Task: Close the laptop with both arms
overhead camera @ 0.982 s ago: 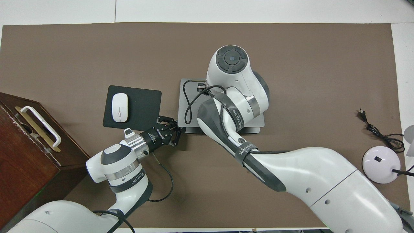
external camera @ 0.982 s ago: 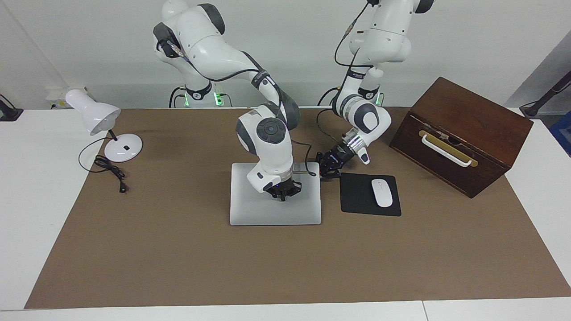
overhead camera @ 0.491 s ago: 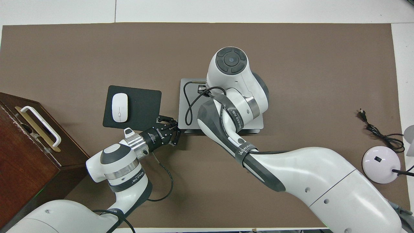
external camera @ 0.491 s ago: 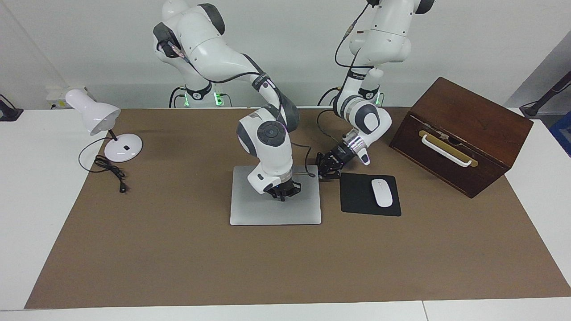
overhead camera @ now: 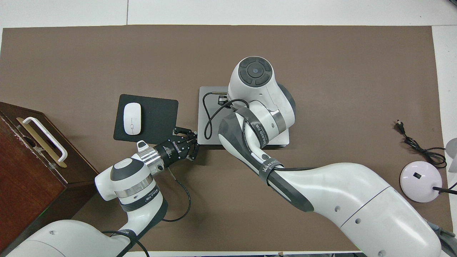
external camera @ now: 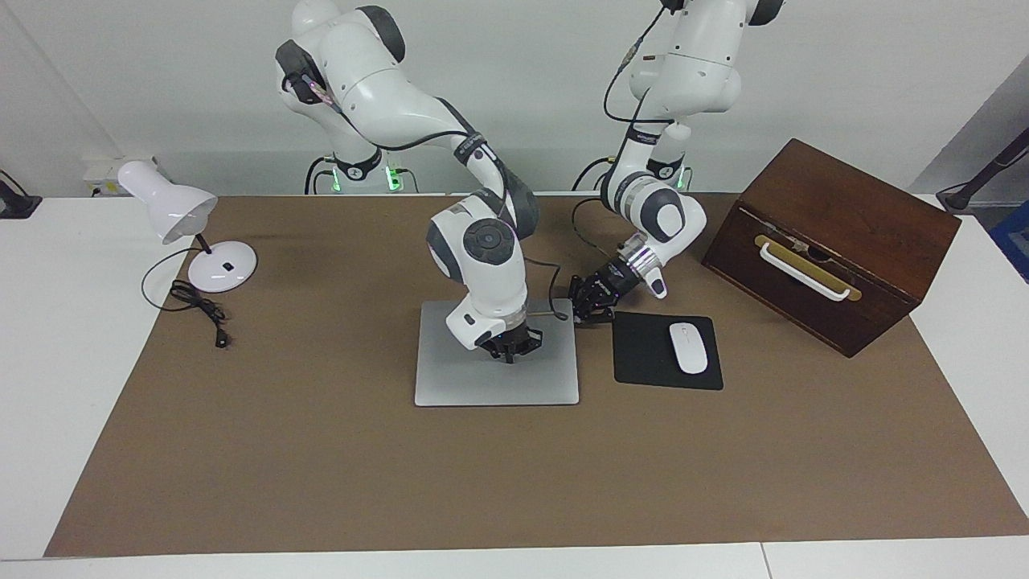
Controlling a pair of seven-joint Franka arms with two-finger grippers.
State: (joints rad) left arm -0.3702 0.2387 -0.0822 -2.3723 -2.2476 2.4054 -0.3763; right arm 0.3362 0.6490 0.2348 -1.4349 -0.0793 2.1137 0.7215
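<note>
Laptop (external camera: 496, 375) lies shut and flat mid-surface, my right end effector (external camera: 510, 351) low over its lid; I cannot tell its finger state. My left end effector (external camera: 585, 304), fingers spread, sits at the laptop's corner nearest me, beside the mouse pad (external camera: 666, 351) carrying a mouse (external camera: 688, 347). My right arm hides most of the lid from overhead.

A white table (external camera: 48, 386) is carrying a brown mat (external camera: 321, 474). The closed laptop (external camera: 482, 386) is lying at the mat's middle; the mouse pad (external camera: 643, 358), wooden box (external camera: 836, 217) and desk lamp (external camera: 217, 269) are flanking the laptop.
</note>
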